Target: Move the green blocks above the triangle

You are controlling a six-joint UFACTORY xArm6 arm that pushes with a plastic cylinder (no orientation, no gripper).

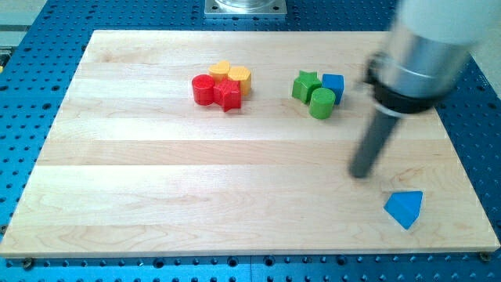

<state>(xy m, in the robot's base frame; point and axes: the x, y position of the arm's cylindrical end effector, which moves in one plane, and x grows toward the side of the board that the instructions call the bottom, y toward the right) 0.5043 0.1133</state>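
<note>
My tip (361,174) rests on the surface (156,172), touching no block; I have no pincer.
The green star (305,84) and green cylinder (321,103) touch the blue cube (334,84), partly hidden, well above the blue triangle (404,208). My arm is blurred and cut off.

The arm's grey housing (427,47) is blurred and cut off by the frame's top edge; the metal base plate (246,7), top centre, is cropped too.

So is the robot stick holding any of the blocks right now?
No, nothing is held. My tip rests on bare board, apart from every block: the blue triangle lies lower right, the green blocks sit further up.
</note>
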